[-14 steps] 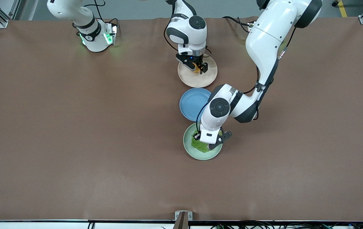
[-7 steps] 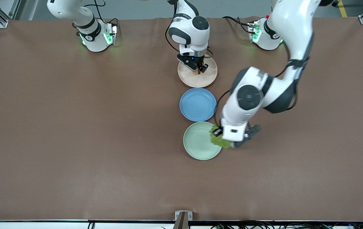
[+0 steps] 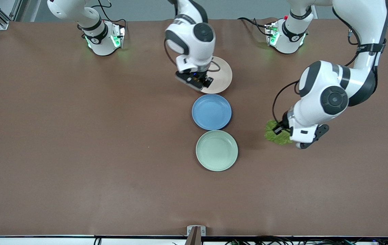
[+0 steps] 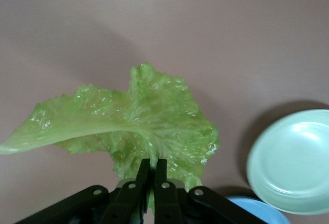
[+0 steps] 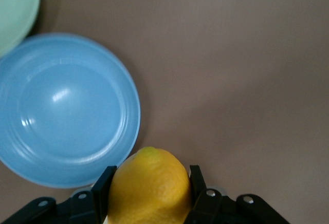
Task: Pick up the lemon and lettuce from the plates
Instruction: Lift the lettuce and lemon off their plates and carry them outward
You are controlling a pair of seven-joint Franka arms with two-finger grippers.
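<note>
Left gripper pinching the lettuce in the air over bare table toward the left arm's end, right gripper clamping the lemon over the cream plate's edge, mint plate lying bare, blue plate between them.

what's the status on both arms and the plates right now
Left gripper shut on lettuce, over bare table. Right gripper shut on lemon, at cream plate edge. Mint plate empty. Nothing blocking.

A blue plate sits empty on the brown table.
</note>
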